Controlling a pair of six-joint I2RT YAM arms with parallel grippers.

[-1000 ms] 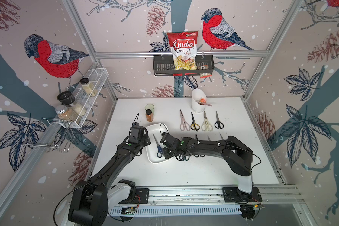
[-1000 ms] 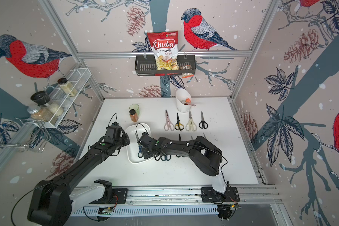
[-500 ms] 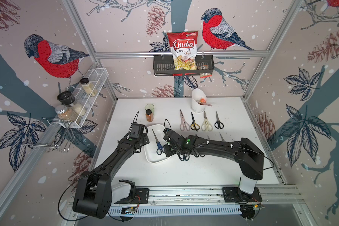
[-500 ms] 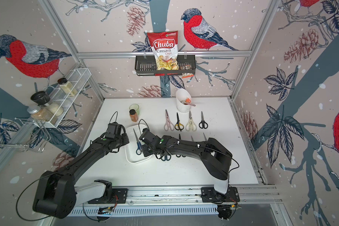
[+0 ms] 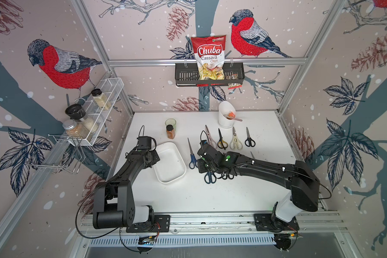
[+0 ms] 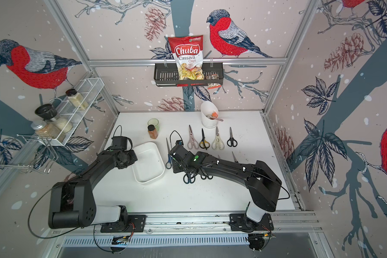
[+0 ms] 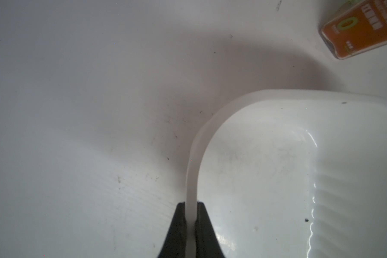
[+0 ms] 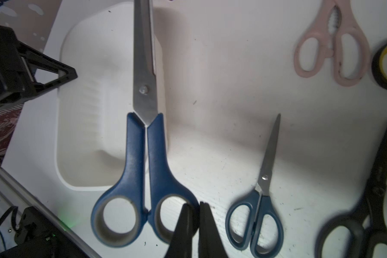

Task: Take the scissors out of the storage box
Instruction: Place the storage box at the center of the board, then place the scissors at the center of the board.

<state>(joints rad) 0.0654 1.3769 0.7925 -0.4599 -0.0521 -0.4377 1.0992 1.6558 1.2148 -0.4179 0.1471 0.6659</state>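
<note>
The storage box [image 5: 165, 176] [image 6: 143, 178], a shallow white tub, shows nothing inside in both top views. My left gripper [image 7: 191, 204] [image 5: 155, 159] is shut on its left rim [image 7: 192, 167]. My right gripper [image 8: 194, 205] [image 5: 197, 164] is shut on one handle ring of the large blue-handled scissors [image 8: 145, 143] [image 5: 191, 154] [image 6: 168, 156], held just right of the box. Further scissors lie on the table: pink [image 5: 210, 138], black-and-yellow [image 5: 221, 140], cream [image 5: 235, 140] and black [image 5: 249, 138] in a back row. Small dark blue scissors [image 8: 261, 201] and a black pair [image 8: 375, 201] lie partly under my right arm.
A white cylindrical holder [image 5: 226, 115] stands at the back. A spice jar [image 5: 170, 131] [image 7: 362, 29] and a green glass [image 5: 170, 123] stand behind the box. A black basket [image 5: 183, 76] with a chips bag hangs on the back wall. A wire rack [image 5: 98, 105] hangs on the left wall.
My right gripper has carried the blue-handled scissors out of the box to its right side. The left gripper has kept its hold on the rim.
</note>
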